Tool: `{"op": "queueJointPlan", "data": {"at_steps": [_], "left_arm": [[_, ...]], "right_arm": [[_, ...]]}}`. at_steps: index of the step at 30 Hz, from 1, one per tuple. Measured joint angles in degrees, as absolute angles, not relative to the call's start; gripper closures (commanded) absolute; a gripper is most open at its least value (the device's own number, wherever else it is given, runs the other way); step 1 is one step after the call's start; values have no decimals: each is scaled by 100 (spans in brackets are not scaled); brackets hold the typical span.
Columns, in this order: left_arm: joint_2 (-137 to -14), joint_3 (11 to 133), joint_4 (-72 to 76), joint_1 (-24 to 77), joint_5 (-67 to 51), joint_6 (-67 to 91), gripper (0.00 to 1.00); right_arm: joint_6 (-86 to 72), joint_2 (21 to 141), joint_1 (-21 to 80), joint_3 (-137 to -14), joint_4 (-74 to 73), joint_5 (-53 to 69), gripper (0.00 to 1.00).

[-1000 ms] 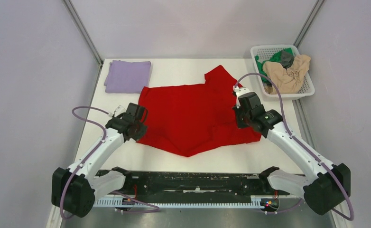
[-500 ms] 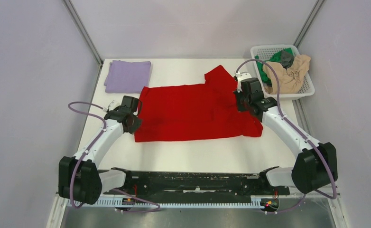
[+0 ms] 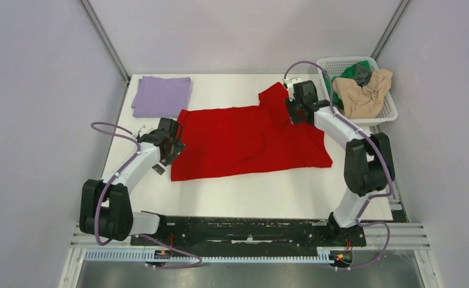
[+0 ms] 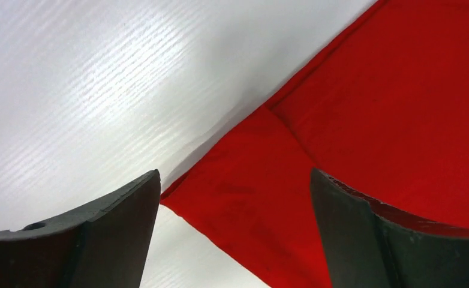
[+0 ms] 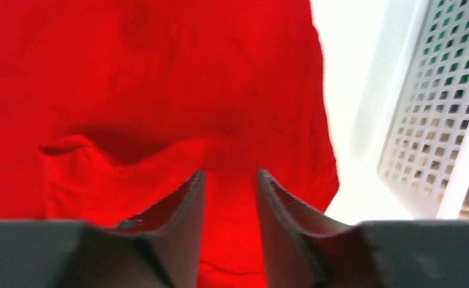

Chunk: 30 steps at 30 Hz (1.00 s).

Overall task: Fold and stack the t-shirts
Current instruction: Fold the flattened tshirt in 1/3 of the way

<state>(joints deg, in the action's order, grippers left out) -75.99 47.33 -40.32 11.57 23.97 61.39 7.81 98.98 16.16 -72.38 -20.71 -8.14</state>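
Bright red on white, with paler cloth around it

The red t-shirt [image 3: 250, 141] is one plain, saturated red with no print, and the lavender t-shirt [image 3: 161, 96] is an equally plain pale purple. The bench [image 3: 238, 192] is white (finely ribbed in the left wrist view). The basket [image 3: 367, 121] is white plastic mesh, and in it lie a beige t-shirt [image 3: 364, 96], a green t-shirt [image 3: 347, 71] and a dark grey t-shirt [image 3: 361, 74]. The left arm [image 3: 130, 174] and right arm [image 3: 339, 127] are white with black joints.
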Motion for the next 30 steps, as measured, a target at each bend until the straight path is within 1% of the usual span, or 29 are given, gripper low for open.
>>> {"op": "queueJointPlan", "data": {"at_steps": [2, 3, 6, 8, 11, 15, 18, 22, 26, 30], "left_arm": [[-7636, 4851, -4086, 1151, 2449, 6141, 0], [-7634, 4936, -4139, 1142, 2482, 6143, 0], [-7553, 5205, -4187, 1135, 2515, 6114, 0], [-7382, 5262, -4150, 1135, 2397, 6029, 0], [-7183, 5231, -3983, 1140, 1970, 5905, 0], [-7317, 4880, -3236, 1221, 1162, 5813, 0], [-7817, 4615, -2694, 1295, 696, 5769, 0], [-8659, 4639, -2386, 1334, 322, 5651, 0], [-8757, 4644, -2023, 1326, 222, 5509, 0], [-8527, 4331, -1667, 1326, 156, 5454, 0]], "right_arm": [[687, 10219, 1584, -7585, -2198, -978, 15], [598, 10322, 1575, -7721, -2226, -1081, 3], [351, 10309, 1557, -7850, -2265, -1334, 2], [167, 10090, 1555, -7655, -2150, -1363, 2], [-156, 9264, 1551, -6700, -1791, -1063, 2], [-574, 8366, 1553, -5367, -1236, -307, 2], [-825, 8383, 1562, -4777, -873, 5, 2], [-1046, 8643, 1557, -4407, -663, -47, 2], [-1269, 8702, 1559, -4080, -478, -148, 2], [-1476, 8267, 1564, -3581, -266, -290, 2]]}}
